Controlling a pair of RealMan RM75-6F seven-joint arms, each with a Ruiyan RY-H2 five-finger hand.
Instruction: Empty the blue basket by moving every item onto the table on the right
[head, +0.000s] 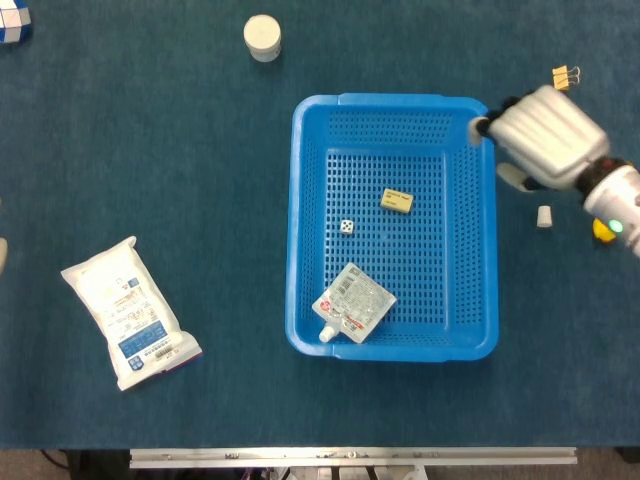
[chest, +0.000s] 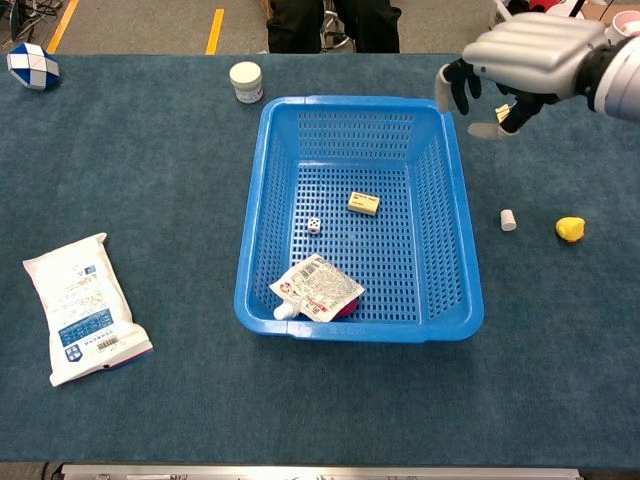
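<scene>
While the right hand (head: 535, 135) hovers empty at the upper right corner of the blue basket (head: 310, 230), fingers loosely spread and grasping nothing, four items lie inside: a yellow eraser (head: 397, 200) near centre, a white die (head: 346, 227) just left of it, and a spouted pouch (head: 352, 302) at the lower left with a dark pink thing under it. The eraser is nearest, down and left of the hand, its long axis running roughly left-right. The left hand is barely visible, so its state cannot be told.

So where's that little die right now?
The die lies on the floor of the blue basket, left of centre in the head view, between the yellow block and the pouch.
</scene>
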